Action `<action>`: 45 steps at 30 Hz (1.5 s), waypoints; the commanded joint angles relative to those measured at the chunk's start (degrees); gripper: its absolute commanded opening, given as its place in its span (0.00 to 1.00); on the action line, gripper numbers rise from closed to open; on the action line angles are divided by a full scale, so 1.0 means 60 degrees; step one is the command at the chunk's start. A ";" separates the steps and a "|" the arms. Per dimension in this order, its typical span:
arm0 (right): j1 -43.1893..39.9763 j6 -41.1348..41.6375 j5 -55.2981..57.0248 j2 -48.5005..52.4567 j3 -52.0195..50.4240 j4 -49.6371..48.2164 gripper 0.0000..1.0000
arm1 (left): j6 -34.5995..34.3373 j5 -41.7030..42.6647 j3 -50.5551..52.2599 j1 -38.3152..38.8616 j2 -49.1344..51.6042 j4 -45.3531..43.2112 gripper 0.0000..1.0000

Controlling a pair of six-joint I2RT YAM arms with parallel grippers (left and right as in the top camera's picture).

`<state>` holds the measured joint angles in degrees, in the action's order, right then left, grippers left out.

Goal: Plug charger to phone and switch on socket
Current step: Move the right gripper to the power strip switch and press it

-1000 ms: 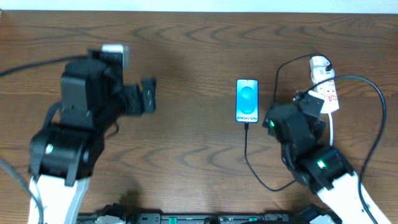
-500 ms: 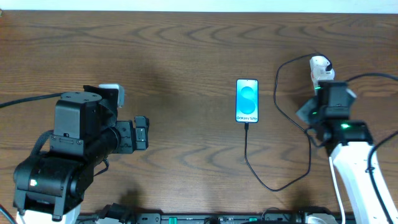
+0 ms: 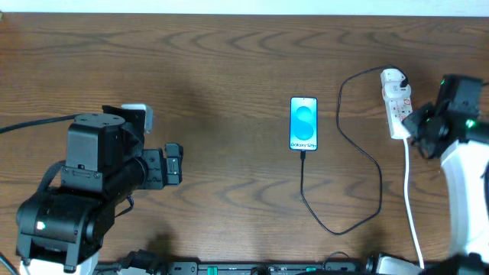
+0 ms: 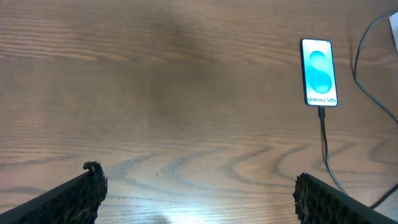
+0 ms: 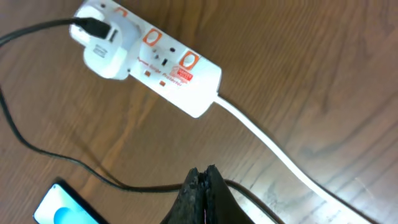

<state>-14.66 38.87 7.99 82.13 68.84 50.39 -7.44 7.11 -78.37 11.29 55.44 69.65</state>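
Observation:
The phone lies flat mid-table with its cyan screen lit; it also shows as the phone in the left wrist view. The charger, a thin black cable, runs from the phone's near edge in a loop up to the white plug seated in the socket. My right gripper is shut with nothing in it, just right of the socket's near end. From its wrist, the gripper hovers above the charger, below the socket. My left gripper stands open far left; its fingers hold nothing.
The socket's thick white cord runs toward the table's front edge, seen also as the cord in the right wrist view. Bare wooden tabletop lies between the left arm and the phone.
My right arm has swung from over the socket to its right side, and its jaws have closed. The left arm drew back toward the front edge, then held still.

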 commanded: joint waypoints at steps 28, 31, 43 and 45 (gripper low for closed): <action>-0.0550 -0.0790 -0.0714 0.5839 0.4076 -0.0248 0.01 | 0.0055 -0.0124 0.0029 -0.2415 -0.3435 0.0036 0.98; -0.0554 -0.0951 -0.0794 0.6000 0.4076 -0.0408 0.01 | 0.0058 -0.0124 0.0029 -0.2415 -0.3530 0.0044 0.98; -0.0616 -0.1282 -0.0823 0.6178 0.4073 -0.0918 0.01 | 0.0055 -0.0124 0.0029 -0.2415 -0.3534 0.0044 0.98; -0.0616 -0.1282 -0.0823 0.6247 0.4073 -0.0947 0.01 | 0.0058 -0.0124 0.0029 -0.2415 -0.3534 0.0044 0.98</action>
<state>-17.67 32.18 3.18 118.43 92.27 44.93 -7.44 7.09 -78.35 -2.90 34.54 69.84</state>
